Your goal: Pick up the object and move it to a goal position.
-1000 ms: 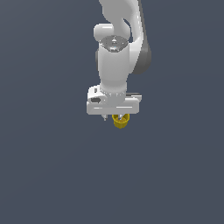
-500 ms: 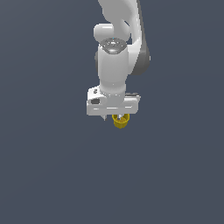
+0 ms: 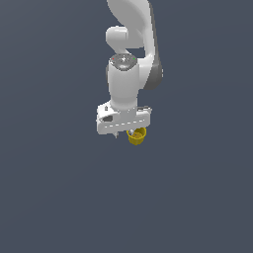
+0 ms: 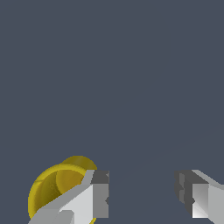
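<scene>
Showing item: claw [image 4: 142, 199], jaws spread apart, nothing between them. Yellow pot [image 4: 54, 188] sits outside one finger [image 4: 94, 199], touching or just beside it, so no grip holds; judged misaligned for pickup. Table [image 3: 59, 197]: plain grey.

Open grey space is seen all around the arm [image 3: 129, 74] in the exterior view, with nothing standing in the way below it or to either side. In the wrist view, a wide empty gap is seen between the two fingers [image 4: 99, 199] of the gripper [image 4: 142, 197]. The only thing close by is the yellow pot [image 4: 54, 186], which is seen just outside one finger, not in the gap.
</scene>
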